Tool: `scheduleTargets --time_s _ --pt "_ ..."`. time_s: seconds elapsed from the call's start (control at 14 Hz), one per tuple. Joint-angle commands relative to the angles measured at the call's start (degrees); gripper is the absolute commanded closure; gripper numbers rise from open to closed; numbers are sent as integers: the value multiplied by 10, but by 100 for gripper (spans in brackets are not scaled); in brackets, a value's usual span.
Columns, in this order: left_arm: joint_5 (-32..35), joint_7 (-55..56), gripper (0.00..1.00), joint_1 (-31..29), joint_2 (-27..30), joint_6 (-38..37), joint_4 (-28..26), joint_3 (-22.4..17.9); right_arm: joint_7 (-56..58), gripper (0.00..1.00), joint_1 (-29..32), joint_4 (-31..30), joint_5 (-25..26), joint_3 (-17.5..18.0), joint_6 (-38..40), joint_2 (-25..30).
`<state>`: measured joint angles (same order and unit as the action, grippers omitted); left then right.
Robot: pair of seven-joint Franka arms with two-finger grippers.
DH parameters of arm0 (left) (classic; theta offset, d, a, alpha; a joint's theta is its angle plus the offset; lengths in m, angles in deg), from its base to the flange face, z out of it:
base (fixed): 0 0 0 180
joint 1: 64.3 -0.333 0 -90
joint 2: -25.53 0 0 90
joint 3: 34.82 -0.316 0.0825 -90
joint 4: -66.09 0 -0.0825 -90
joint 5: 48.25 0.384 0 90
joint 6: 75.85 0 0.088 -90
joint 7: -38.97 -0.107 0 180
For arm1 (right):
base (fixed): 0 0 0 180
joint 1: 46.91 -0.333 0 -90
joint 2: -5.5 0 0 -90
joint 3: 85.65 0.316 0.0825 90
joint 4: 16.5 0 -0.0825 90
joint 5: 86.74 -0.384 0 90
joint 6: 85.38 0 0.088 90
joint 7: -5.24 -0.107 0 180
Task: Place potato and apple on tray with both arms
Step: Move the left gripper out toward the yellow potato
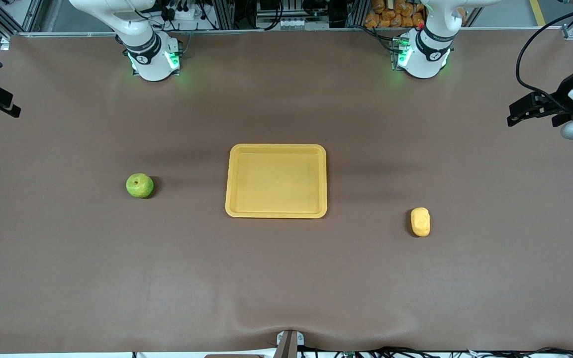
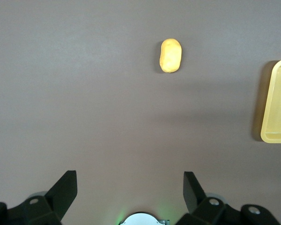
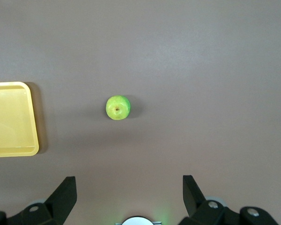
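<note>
Yellow-orange tray (image 1: 276, 214) mid-table, green apple (image 1: 140, 185) and potato (image 1: 420, 222) flanking; left gripper (image 2: 129, 187) and right gripper (image 3: 129, 188) raised, fingers apart, empty.

High front camera; wrist cameras look down, sharing tray (image 1: 276, 215).

Brown table mat (image 1: 117, 278) — plain, slight wrinkle at 6 o'clock edge. Orange-brown bagged items (image 1: 391, 14) at 1 o'clock, above table edge. Cables (image 1: 540, 35) — black, 2 o'clock corner.
</note>
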<state>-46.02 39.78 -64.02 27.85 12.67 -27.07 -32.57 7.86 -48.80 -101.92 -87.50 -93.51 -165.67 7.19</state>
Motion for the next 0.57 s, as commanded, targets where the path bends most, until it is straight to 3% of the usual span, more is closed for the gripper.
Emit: scheduleTargets --time_s 0.0,0.5 --pt "3 10 0 3 7 6 -8 1 3 0 7 -10 -6 3 -4 9" --pt "-6 19 0 -4 -11 2 -2 21 2 0 7 -10 -6 3 -3 9"
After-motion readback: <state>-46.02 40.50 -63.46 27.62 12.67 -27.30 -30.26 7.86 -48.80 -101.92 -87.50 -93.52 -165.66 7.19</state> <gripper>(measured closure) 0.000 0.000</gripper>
